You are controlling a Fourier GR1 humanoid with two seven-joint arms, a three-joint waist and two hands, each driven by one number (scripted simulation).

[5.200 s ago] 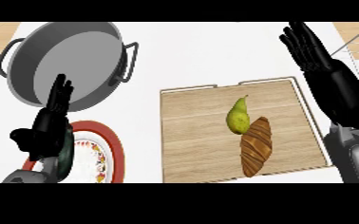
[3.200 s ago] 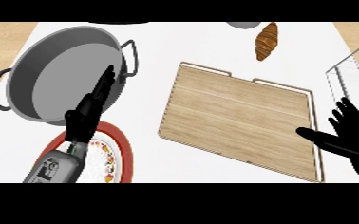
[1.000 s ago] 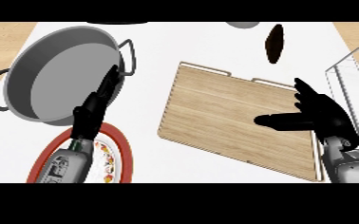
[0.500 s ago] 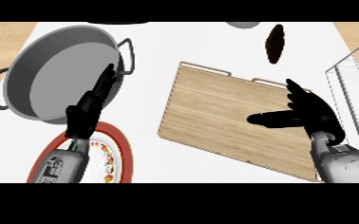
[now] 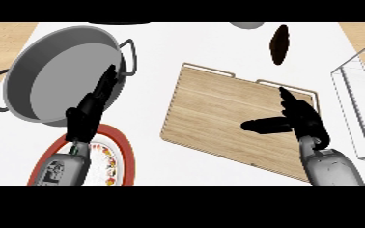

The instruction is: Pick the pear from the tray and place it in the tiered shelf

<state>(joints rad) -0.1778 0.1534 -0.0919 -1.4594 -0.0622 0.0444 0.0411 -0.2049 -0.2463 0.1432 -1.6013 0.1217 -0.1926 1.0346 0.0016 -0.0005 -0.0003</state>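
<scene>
The wooden tray (image 5: 214, 121) lies at the middle right of the counter with nothing on its visible surface. No pear shows anywhere in view. My right hand (image 5: 301, 117) hovers over the tray's right part, open, fingers straight and thumb pointing left, holding nothing. The tiered shelf (image 5: 351, 89), a wire frame, is cut off by the right edge. My left hand (image 5: 88, 111) rests open at the left, fingers up, between the pan and the plate.
A dark brown croissant (image 5: 279, 44) lies on the white counter beyond the tray. A large grey pan (image 5: 61, 72) with handles fills the upper left. A red-rimmed plate (image 5: 119, 160) sits at the lower left. A grey round object (image 5: 246, 25) peeks in at the top.
My right hand has shifted a little to the left over the tray, still open. The left hand, tray and croissant have stayed put.
</scene>
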